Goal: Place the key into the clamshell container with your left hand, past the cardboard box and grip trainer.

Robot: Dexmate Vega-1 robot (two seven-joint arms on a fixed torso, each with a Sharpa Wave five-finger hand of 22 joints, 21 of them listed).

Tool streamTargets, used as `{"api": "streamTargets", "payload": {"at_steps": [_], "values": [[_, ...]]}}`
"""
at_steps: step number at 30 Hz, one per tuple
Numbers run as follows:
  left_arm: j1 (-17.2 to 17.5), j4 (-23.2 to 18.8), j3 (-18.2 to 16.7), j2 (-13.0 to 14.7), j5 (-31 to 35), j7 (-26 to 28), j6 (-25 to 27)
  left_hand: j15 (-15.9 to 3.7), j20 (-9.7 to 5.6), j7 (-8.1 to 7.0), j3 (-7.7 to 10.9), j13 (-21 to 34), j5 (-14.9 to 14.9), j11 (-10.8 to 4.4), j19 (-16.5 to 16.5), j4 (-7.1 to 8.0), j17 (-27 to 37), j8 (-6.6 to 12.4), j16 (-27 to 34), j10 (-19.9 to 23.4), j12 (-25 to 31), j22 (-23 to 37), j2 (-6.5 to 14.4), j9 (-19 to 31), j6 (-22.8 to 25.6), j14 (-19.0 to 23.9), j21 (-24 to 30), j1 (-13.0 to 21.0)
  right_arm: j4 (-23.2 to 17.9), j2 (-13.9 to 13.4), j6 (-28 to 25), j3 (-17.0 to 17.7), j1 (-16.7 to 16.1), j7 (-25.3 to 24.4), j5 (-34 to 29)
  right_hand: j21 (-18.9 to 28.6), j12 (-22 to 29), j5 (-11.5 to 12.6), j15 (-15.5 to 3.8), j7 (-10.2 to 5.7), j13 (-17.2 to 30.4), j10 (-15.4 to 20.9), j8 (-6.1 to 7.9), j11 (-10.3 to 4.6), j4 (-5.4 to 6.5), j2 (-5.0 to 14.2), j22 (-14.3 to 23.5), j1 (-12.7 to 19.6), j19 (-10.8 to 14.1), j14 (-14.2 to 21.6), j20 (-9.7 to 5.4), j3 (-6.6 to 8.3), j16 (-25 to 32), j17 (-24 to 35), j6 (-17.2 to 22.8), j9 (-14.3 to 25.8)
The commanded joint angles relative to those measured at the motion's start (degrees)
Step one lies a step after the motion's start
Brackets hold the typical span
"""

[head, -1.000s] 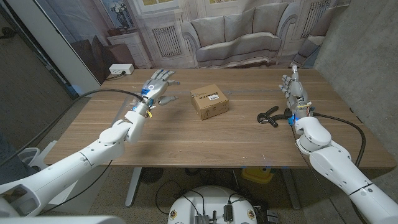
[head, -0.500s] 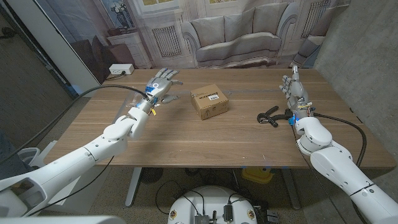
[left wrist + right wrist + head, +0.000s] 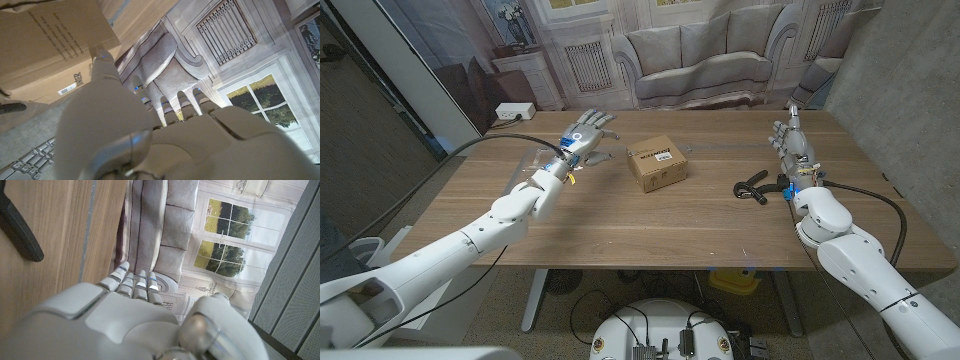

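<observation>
My left hand [image 3: 586, 132] hovers above the table's far left part, fingers spread, holding nothing that I can see. In the left wrist view the same hand [image 3: 150, 135] has straight fingers, its thumb pointing at the cardboard box [image 3: 50, 45]. The brown cardboard box [image 3: 656, 163] sits at the table's middle, just right of that hand. A clear clamshell container [image 3: 527, 165] lies partly under my left forearm. The black grip trainer [image 3: 755, 187] lies at the right, next to my right hand [image 3: 790, 140], which stands upright and empty. I cannot make out the key.
The wooden table [image 3: 650, 225] has bare room in front of the box. Behind its far edge hangs a backdrop printed with a sofa [image 3: 695, 55]. In the right wrist view a black handle of the grip trainer [image 3: 20, 230] lies beside my right hand [image 3: 125, 320].
My left hand has moved farther from me and to the right, toward the box's far side. The right hand, the box and the grip trainer have stayed put.
</observation>
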Motion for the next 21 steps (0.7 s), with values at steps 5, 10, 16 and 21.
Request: {"api": "streamTargets", "payload": {"at_steps": [5, 10, 16, 21], "values": [[-2.85, 4.27, 2.48, -1.55, 1.77, 3.16, -3.33, -6.27, 0.4, -0.07, -0.34, 0.19, -0.19, -0.38, 0.52, 0.07, 0.12, 0.47, 0.66, 0.76, 0.37, 0.32, -0.26, 0.12, 1.54, 1.02, 0.23, 0.75, -0.79, 0.4, 1.67, 0.63, -1.01, -1.12, -1.02, -0.24, 0.18, 0.31, -0.14, 0.06, 0.32, 0.34, 0.21, -0.11, 0.02, 0.05, 0.11, -0.19, 0.49, 0.49, 0.17, -0.4, 0.3, 0.29, 0.32, 0.22], [-4.01, 5.57, 3.41, -2.17, 2.19, 3.43, -4.26, -6.17, 0.38, -0.09, -0.39, 0.19, -0.2, -0.39, 0.64, 0.06, 0.13, 0.47, 0.63, 0.77, 0.31, 0.32, -0.31, 0.12, 1.84, 1.09, 0.27, 0.95, -1.72, 0.93, 3.14, 1.79, -2.73, -2.09, -1.65, -0.32, 0.19, 0.31, -0.14, 0.05, 0.32, 0.37, 0.21, -0.05, 0.01, 0.07, 0.11, -0.2, 0.53, 0.53, 0.21, -0.44, 0.3, 0.29, 0.33, 0.22], [-4.79, 5.9, 4.35, -1.76, 3.91, 4.17, -4.68, -6.25, 0.28, -0.09, -0.43, 0.19, -0.21, -0.58, 0.84, 0.05, 0.15, 0.44, 0.65, 1.0, 0.33, 0.33, -0.35, 0.12, 2.06, 1.25, 0.33, 1.13, -2.38, 1.35, 3.9, 2.69, -4.17, -2.47, -1.93, -0.39, 0.18, 0.32, -0.09, 0.01, 0.32, 0.37, 0.21, 0.0, 0.0, 0.08, 0.11, -0.22, 0.56, 0.54, 0.2, -0.48, 0.29, 0.29, 0.36, 0.22], [-4.34, 7.66, 4.36, -1.91, 3.66, 7.84, -5.28, -6.49, 0.21, -0.09, -0.49, 0.19, -0.22, -0.44, 1.03, 0.05, 0.17, 0.44, 0.77, 1.56, 0.47, 0.34, -0.39, 0.13, 2.37, 1.71, 0.38, 1.33, -2.95, 1.74, 4.3, 3.28, -5.36, -2.84, -2.22, -0.46, 0.19, 0.32, -0.1, -0.02, 0.32, 0.41, 0.2, 0.07, -0.02, 0.07, 0.11, -0.24, 0.61, 0.54, 0.2, -0.53, 0.29, 0.29, 0.35, 0.22]]}}
